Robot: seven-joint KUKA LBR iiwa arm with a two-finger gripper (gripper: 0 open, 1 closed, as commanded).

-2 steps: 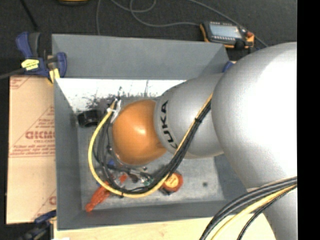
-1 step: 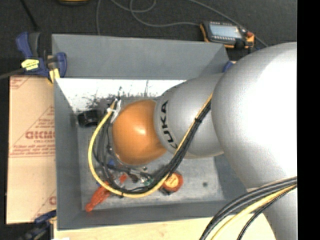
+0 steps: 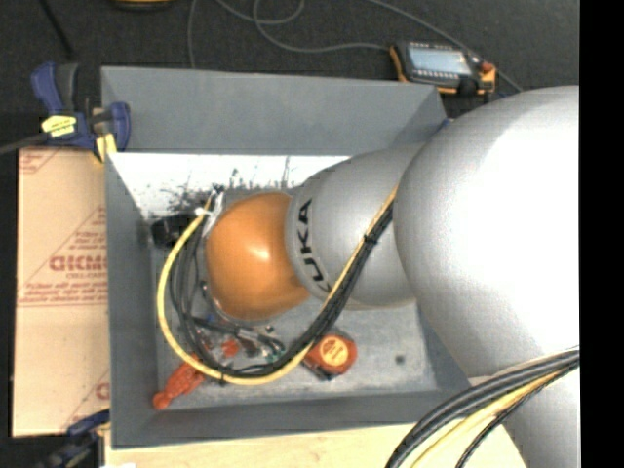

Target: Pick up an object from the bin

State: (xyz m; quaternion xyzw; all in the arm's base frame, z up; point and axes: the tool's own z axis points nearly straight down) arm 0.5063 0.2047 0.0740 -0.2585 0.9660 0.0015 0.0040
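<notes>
Over the left half of the grey bin [image 3: 263, 110], you see the arm [image 3: 487, 222] reaching in from the right. Its thick silver link slopes leftward from the large joint at the view's right side. The wrist ends in a rounded orange cover [image 3: 249, 256] that faces down toward the bin floor. A yellow cable [image 3: 175, 261] and black cables loop from the link around the cover's left and lower sides. The hand [image 3: 234, 339] sits low under the cover, near the bin's lower wall; you cannot tell whether it is open or closed. Nearest to it lie a red-orange plastic piece [image 3: 180, 383] in the lower left corner and a round red-orange disc with a light yellow centre [image 3: 331, 354] to the hand's right. A black object [image 3: 171, 229] lies by the left wall, beside the cover's upper left.
</notes>
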